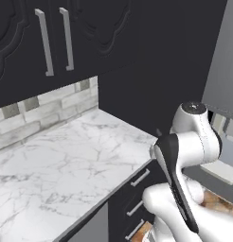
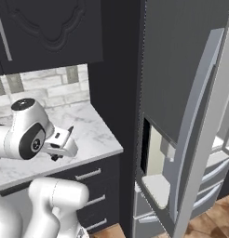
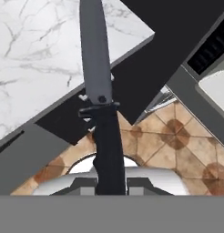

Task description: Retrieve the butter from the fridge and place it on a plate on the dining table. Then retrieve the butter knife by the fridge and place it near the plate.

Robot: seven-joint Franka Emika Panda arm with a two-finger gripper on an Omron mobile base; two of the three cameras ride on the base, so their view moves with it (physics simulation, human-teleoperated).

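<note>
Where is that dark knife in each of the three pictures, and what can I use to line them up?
Left base view: the butter knife is probably the tiny dark sliver beside the white arm, right of centre; too small to be sure.
Right base view: a dark tip low on the left, over the counter.
Hand view: it runs up the middle, blade topmost.
Shared landmark: the marble counter corner.
</note>
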